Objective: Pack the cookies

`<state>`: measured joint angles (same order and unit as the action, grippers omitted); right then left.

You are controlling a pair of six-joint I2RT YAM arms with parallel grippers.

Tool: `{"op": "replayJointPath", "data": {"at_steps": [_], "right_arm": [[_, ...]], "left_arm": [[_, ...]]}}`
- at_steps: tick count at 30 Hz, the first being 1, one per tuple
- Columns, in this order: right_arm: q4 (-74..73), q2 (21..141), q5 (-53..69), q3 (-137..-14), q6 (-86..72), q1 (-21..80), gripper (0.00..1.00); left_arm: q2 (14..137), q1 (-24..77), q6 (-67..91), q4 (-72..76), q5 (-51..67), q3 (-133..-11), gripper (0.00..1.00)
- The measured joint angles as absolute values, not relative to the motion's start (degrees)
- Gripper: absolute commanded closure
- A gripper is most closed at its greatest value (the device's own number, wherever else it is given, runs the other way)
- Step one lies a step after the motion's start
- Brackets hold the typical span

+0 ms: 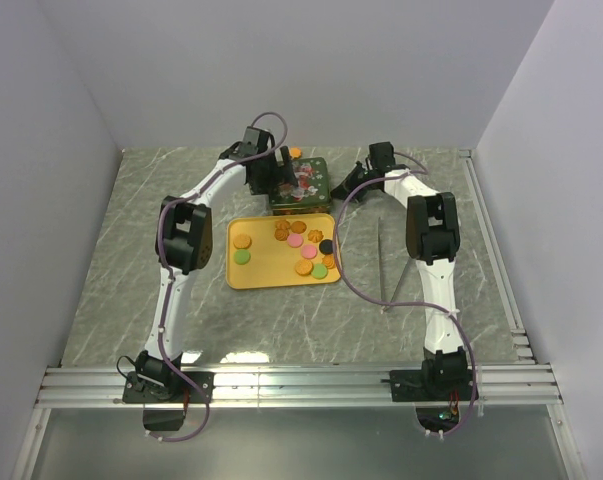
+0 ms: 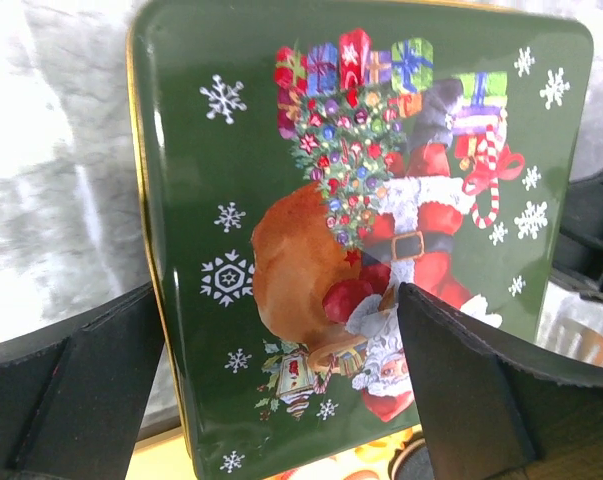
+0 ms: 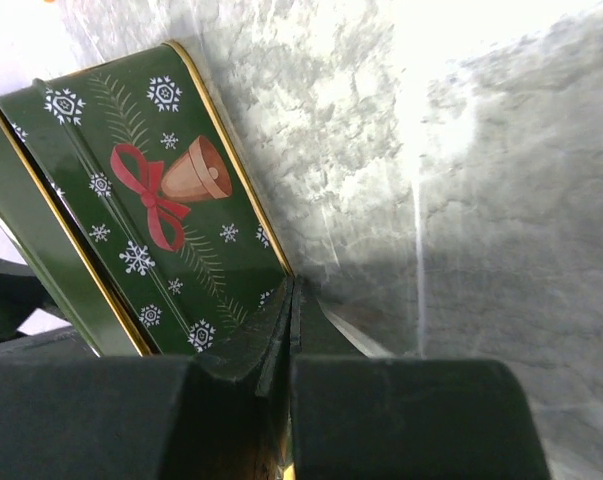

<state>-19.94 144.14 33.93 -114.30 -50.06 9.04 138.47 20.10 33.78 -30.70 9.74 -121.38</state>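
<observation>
Several cookies (image 1: 295, 240), orange, green, pink and one black (image 1: 327, 246), lie on a yellow tray (image 1: 266, 275) in the middle of the table. One orange cookie (image 1: 295, 152) lies behind a green Christmas tin (image 1: 306, 185) with a Santa lid (image 2: 241, 200). My left gripper (image 1: 283, 168) (image 2: 281, 400) is open and empty just above the lid. Its left finger is past the tin's left edge and its right finger is over Santa. My right gripper (image 1: 353, 180) (image 3: 293, 290) is shut, its tips touching the bottom edge of the tin's side wall (image 3: 171, 230).
The tray's far edge touches the tin's near side, and cookies (image 2: 461, 455) show below the lid in the left wrist view. A pair of open grey tongs (image 1: 381, 265) lies on the marble table right of the tray. White walls enclose the table on three sides.
</observation>
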Motion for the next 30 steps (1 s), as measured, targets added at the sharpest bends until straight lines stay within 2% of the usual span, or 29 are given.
{"op": "replayJointPath", "data": {"at_steps": [9, 30], "right_arm": [[-20.05, 144.03, 34.59, -113.99, -50.06, 10.44, 1.00], [-20.56, 144.03, 35.03, -114.08, -50.06, 10.46, 1.00]], "left_arm": [[138.50, 21.69, 32.12, -37.26, 1.61, -125.97, 0.01], [138.61, 22.15, 31.97, -37.30, 0.60, -125.64, 0.01]]}}
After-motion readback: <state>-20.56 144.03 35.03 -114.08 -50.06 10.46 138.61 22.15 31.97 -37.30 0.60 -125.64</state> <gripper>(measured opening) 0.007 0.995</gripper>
